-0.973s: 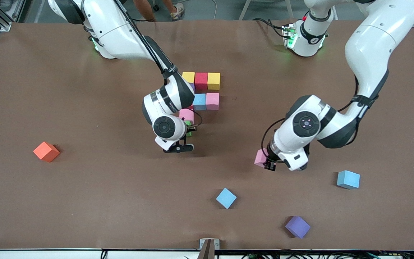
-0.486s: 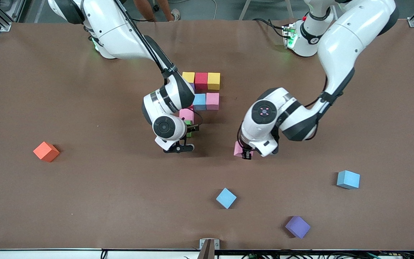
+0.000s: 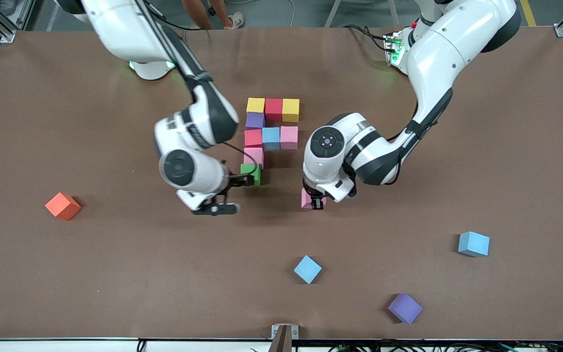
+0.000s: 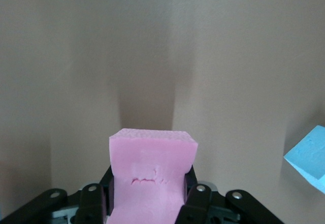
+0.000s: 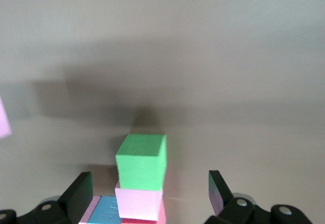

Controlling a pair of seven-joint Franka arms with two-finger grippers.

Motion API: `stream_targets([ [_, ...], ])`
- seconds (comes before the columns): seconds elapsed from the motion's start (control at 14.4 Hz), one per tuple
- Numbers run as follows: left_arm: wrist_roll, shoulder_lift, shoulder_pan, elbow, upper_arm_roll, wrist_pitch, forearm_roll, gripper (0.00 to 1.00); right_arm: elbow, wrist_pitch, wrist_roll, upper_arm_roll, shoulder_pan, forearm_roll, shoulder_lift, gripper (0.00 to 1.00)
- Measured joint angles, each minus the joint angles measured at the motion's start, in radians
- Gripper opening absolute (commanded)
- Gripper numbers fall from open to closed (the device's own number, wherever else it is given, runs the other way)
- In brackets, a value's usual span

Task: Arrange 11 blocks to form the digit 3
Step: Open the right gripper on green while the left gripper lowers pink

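Front view: matte foam cubes form a partial figure mid-table. Its top row reads yellow (image 3: 255, 105), red (image 3: 273, 109), yellow (image 3: 291, 109); then purple (image 3: 255, 120); then red (image 3: 253, 138), blue (image 3: 271, 138), pink (image 3: 289, 137); then pink (image 3: 253, 156) and green (image 3: 250, 173): 9 placed. An orange cube (image 3: 63, 206) lies toward the right arm's end. The right gripper (image 5: 147, 191), fingers spread and empty, sits just beside green. The left gripper (image 4: 148, 203) clamps a pink cube (image 4: 151, 176) near green. Nearer the camera than the figure lie 2 blue cubes (image 3: 307, 269) (image 3: 473, 244) and 1 purple (image 3: 404, 308). No writing is legible.
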State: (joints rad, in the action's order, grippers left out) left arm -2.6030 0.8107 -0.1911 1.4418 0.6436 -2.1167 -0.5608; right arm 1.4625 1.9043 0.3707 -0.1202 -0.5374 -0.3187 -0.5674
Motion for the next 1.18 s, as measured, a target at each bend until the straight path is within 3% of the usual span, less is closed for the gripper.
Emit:
stream_targets([
  [0.21,-0.089,0.01,-0.078,-0.029,-0.046,0.0,0.0,0.03,-0.003,-0.02,-0.014,-0.004,0.143,0.012,0.066,1.0],
  [0.56,-0.129,0.046,-0.27,-0.066,-0.156,0.0,0.007,0.03,-0.048,-0.115,-0.047,-0.004,0.258,0.223,0.18,1.0],
  [0.9,-0.136,0.098,-0.362,-0.128,-0.186,0.0,0.01,0.04,-0.051,-0.178,-0.172,0.001,0.416,0.243,0.323,1.0],
  [1.18,-0.136,0.104,-0.37,-0.138,-0.186,0.0,0.01,0.04,-0.05,-0.228,-0.219,0.11,0.585,0.245,0.373,1.0],
])
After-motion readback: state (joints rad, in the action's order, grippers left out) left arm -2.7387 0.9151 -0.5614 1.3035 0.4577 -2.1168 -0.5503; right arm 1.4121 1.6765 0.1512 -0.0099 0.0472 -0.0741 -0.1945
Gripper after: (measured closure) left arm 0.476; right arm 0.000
